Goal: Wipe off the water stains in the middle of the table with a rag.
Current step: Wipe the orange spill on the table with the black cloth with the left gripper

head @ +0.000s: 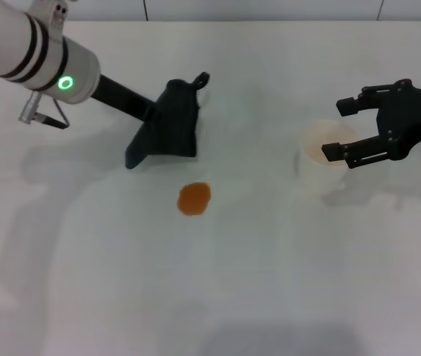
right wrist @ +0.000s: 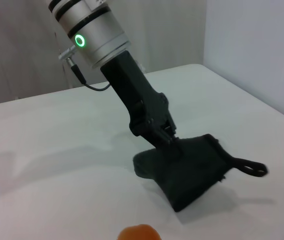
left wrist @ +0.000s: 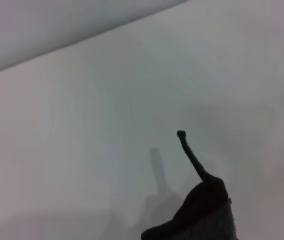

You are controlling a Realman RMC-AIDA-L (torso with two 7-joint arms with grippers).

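Orange-brown water stains, one small roundish blot, sitting on the white tabletop near its middle, untouched and apart from the cloth. Just behind it, toward the far edge, the dark rag, draped and bunched, lower hem at or just above the surface, no visible overlap with the blot. Long axis running from the broad bottom fold near the stain up and away to a thin hanging loop that sticks out toward the far side and slightly toward the robot's right; same loop seen standing up in the left wrist view. Pinched at its upper edge by the left tool, fingers closed tight on the fabric, arm slanting in from the robot's left. Probably the approach step: rag gripped, wipe not yet begun. To do it well: bring the broad fold, not the thin loop, flat over the blot; press enough to flatten the cloth; drag through the stain in one direction, then back, rather than dabbing the rim and spreading liquid. Worth keeping the sweep short of the white paper cup off to the right. Right tool well apart, hovering at that cup with fingers spread wide, holding nothing.
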